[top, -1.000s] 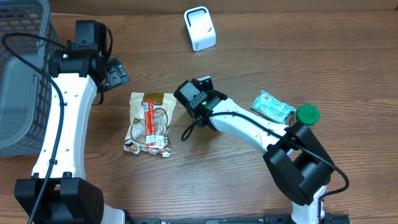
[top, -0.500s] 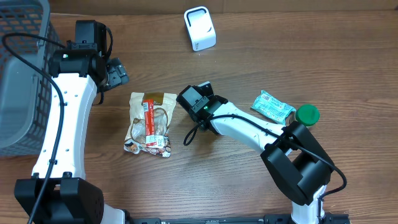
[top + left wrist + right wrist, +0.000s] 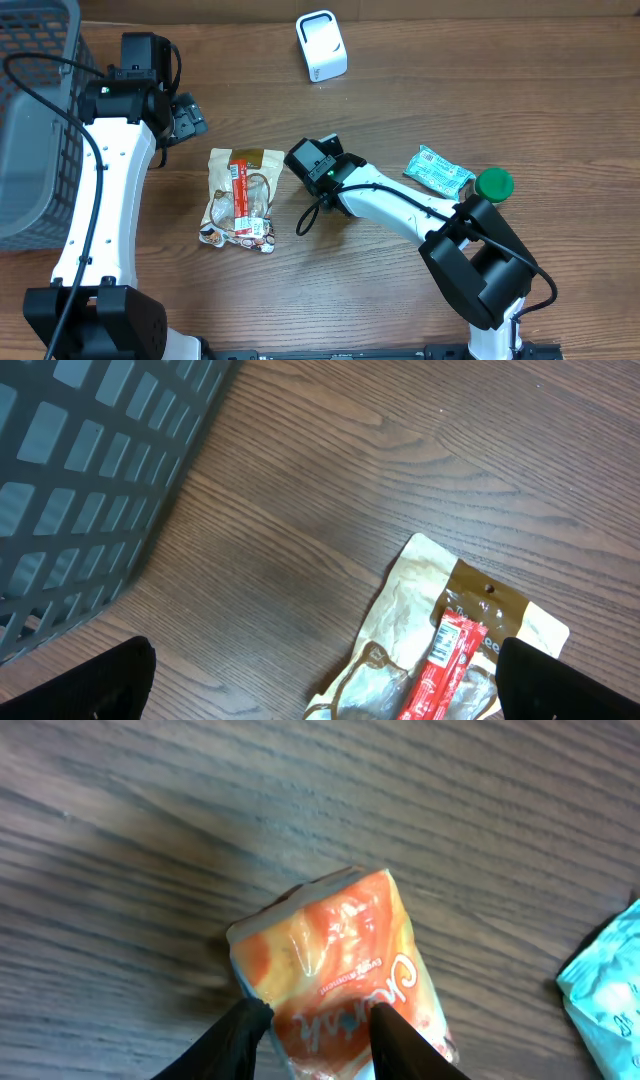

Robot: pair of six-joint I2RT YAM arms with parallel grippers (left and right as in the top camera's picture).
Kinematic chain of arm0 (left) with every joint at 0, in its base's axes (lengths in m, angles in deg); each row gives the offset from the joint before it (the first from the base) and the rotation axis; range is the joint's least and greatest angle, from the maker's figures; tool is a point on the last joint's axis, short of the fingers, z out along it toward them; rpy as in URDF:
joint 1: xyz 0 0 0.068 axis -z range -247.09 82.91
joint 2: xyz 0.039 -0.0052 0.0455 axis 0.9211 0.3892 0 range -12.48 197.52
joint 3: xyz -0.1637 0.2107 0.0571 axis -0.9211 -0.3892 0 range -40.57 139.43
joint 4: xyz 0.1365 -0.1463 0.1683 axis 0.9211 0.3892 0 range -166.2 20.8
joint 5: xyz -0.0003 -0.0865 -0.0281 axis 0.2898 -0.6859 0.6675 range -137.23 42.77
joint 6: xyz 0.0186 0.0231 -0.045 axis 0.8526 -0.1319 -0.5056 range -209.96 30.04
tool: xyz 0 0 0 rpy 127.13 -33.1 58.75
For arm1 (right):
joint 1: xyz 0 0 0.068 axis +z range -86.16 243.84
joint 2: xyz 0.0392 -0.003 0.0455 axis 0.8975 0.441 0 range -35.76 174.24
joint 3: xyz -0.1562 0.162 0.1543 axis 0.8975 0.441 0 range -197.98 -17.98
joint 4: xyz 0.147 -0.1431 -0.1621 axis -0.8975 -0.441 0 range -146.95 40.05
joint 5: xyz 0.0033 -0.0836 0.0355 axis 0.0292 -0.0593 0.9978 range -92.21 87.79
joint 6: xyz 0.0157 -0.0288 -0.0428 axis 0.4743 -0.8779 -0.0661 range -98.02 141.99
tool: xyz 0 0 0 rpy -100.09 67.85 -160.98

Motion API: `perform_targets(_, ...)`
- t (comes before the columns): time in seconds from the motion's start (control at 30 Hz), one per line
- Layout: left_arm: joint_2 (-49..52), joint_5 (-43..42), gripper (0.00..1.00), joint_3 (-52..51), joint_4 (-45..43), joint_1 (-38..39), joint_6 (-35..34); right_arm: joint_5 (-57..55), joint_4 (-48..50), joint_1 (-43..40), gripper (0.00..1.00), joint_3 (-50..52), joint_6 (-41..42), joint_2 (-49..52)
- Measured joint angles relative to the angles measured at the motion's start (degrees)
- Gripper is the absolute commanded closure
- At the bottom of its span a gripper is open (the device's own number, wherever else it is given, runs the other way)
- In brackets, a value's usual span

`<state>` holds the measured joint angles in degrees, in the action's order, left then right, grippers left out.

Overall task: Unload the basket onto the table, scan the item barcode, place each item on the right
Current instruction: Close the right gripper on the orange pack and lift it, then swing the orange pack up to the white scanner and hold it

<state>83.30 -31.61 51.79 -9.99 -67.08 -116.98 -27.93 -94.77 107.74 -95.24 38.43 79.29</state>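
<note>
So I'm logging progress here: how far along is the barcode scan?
Done: the right gripper has reached the orange packet. In hand: closing on it, with the gripper well short of the white scanner. Left: bringing the packet there and showing its barcode, which isn't visible here.

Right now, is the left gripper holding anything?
No: in the left wrist view the left gripper stands wide open and empty, with the bag lying flat below it.

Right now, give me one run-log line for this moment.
left gripper: open, empty | right gripper: closing on orange packet | scanner: far edge, away from both
</note>
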Motion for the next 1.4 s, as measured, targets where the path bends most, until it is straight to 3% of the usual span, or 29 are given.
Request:
perform_targets(0.7, 0.0, 0.0, 0.0, 0.0, 0.0, 0.0, 0.0, 1.3, 1.7, 0.0, 0.63, 2.3, -0.2, 0.0)
perform_targets(0.8, 0.0, 0.0, 0.0, 0.0, 0.0, 0.0, 0.0, 0.8, 3.4, 0.1, 0.54, 3.6, -0.3, 0.0)
perform_targets(0.9, 0.0, 0.0, 0.0, 0.0, 0.0, 0.0, 0.0, 0.7, 3.6, 0.1, 0.55, 3.8, -0.5, 0.0)
perform_targets(1.07, 0.0, 0.0, 0.0, 0.0, 0.0, 0.0, 0.0, -0.2, 3.5, 0.0, 0.94, 4.0, -0.7, -0.1)
perform_targets(1.4, 0.0, 0.0, 0.0, 0.0, 0.0, 0.0, 0.0, 0.0, 0.4, -1.1, 0.96, 2.3, -0.8, -0.4)
